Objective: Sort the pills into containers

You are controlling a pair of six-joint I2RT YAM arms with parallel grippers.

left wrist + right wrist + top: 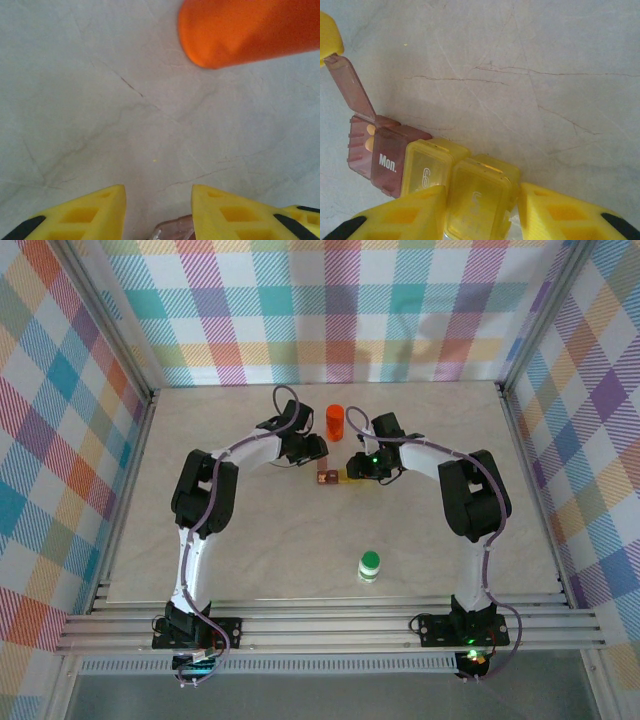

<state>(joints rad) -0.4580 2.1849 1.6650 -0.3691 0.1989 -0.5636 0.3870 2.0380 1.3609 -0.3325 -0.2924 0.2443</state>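
Clamps pill box point(427, 167) with right end effector point(482, 200), likely steadying it; touches raised red lid point(352, 87) with left end effector point(159, 200), grip impossible to tell.

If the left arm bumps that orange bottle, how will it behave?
The orange bottle stands tall and narrow, so a high nudge would probably tip it. Its round body would then likely roll on the smooth table. It looks like plastic, so probably light and unlikely to break.

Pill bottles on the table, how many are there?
2. An orange bottle stands at the far middle; a green-capped bottle stands near the front, right of centre. Others could be hidden.
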